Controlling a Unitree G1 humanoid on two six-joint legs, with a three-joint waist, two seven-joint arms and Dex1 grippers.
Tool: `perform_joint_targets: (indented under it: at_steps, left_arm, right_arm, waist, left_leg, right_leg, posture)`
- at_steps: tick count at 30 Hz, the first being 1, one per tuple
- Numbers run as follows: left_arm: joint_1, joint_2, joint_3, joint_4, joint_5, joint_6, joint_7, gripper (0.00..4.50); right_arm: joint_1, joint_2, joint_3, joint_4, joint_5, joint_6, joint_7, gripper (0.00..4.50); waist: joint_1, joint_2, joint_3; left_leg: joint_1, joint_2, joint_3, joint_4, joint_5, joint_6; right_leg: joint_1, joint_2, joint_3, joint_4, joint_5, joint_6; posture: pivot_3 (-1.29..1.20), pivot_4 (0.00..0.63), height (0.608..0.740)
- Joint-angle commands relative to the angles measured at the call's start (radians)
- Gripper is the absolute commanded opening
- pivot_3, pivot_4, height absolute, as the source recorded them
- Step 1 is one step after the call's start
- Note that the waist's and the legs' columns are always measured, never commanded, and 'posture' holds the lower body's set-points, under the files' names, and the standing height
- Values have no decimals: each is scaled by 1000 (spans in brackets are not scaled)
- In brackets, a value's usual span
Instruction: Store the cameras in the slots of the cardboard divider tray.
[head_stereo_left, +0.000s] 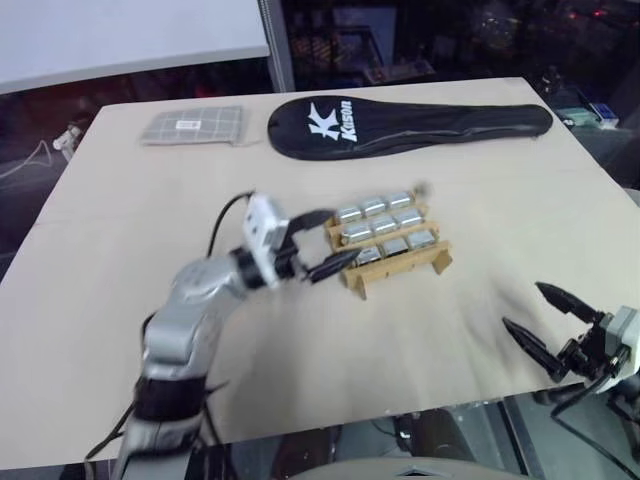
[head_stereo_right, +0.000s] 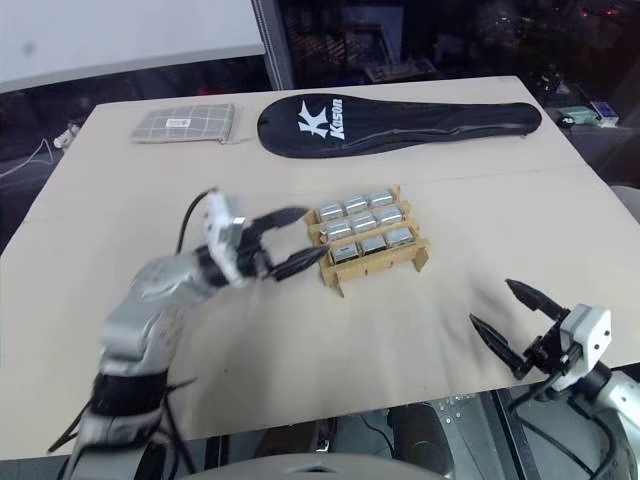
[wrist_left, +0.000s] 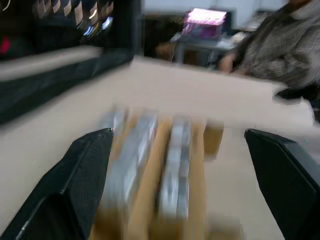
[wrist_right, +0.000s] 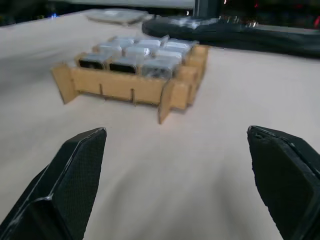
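Note:
The cardboard divider tray sits near the middle of the table, a small brown rack with three rows of slots. Several silver-grey cameras fill those slots. My left gripper is open and level at the tray's left end, fingertips beside the cardboard, nothing between them. In the left wrist view the tray lies just ahead between the two black fingers. My right gripper hangs open and empty near the table's front right edge, well clear of the tray, which it faces.
A long black racket cover lies across the back of the table, with a grey checked pouch to its left. A seated person is beyond the table's right side. Bare tabletop surrounds the tray.

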Motion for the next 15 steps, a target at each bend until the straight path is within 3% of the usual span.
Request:
perform_joint_targets:
  at_steps: [1, 7, 15]
  left_arm:
    - [160, 6, 102, -169, -3, -11, 102, 4355]
    - [501, -33, 145, -232, 68, -156, 153, 4355]
    - [575, -47, 126, -205, 95, -266, 167, 4355]
  right_arm:
    - [-64, -37, -5, 64, 8, 3, 56, 4500]
    - [-210, -84, 19, 267, -16, 3, 153, 4500]
    - [-247, -102, 7, 390, -35, -25, 231, 4500]
  waist:
    - [3, -3, 1]
    - [7, -3, 2]
    - [4, -3, 2]
  left_leg:
    - [0, 0, 0, 0, 0, 0]
    - [0, 0, 0, 0, 0, 0]
    - [-1, 0, 0, 0, 0, 0]
  right_leg:
    - [0, 0, 0, 0, 0, 0]
    - [0, 0, -1, 0, 0, 0]
    - [0, 1, -3, -1, 0, 0]
  posture:
    - [0, 150, 740]
    - [0, 150, 740]
    - [0, 150, 740]
